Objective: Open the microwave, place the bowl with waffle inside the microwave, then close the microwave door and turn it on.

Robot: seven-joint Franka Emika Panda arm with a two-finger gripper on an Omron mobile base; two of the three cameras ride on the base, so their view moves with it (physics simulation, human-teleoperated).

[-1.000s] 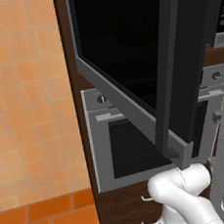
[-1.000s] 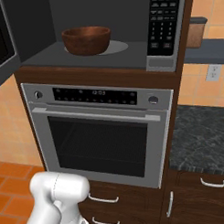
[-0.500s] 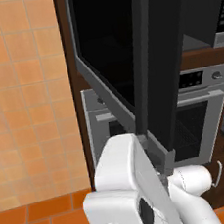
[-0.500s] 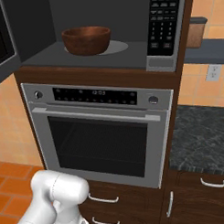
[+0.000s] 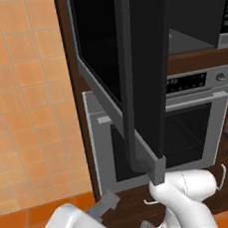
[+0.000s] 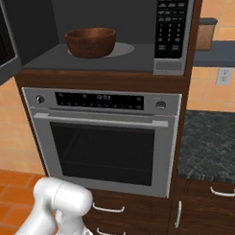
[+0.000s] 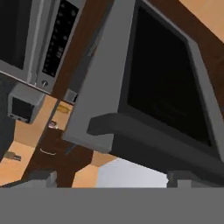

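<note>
Already the brown wooden bowl (image 6: pixel 91 42) sits inside the grey-framed microwave (image 6: pixel 112 38), so its black glass microwave door (image 5: pixel 132 79) stands swung wide. The gripper (image 7: pixel 111 177) faces that door's dark bar handle (image 7: pixel 153 133), fingers (image 7: pixel 41 177) released and empty, apparently ready to push it shut.

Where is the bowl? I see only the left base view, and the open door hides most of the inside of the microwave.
Observer: The bowl stands inside the microwave, on a pale round plate.
Operator: Is the waffle in it?
Observer: I cannot tell. The right base view shows the bowl's side and rim, not its contents.
Operator: Does the hand hold anything?
Observer: No. In the hand view the hand is open and empty, facing the dark handle of the microwave door.
</note>
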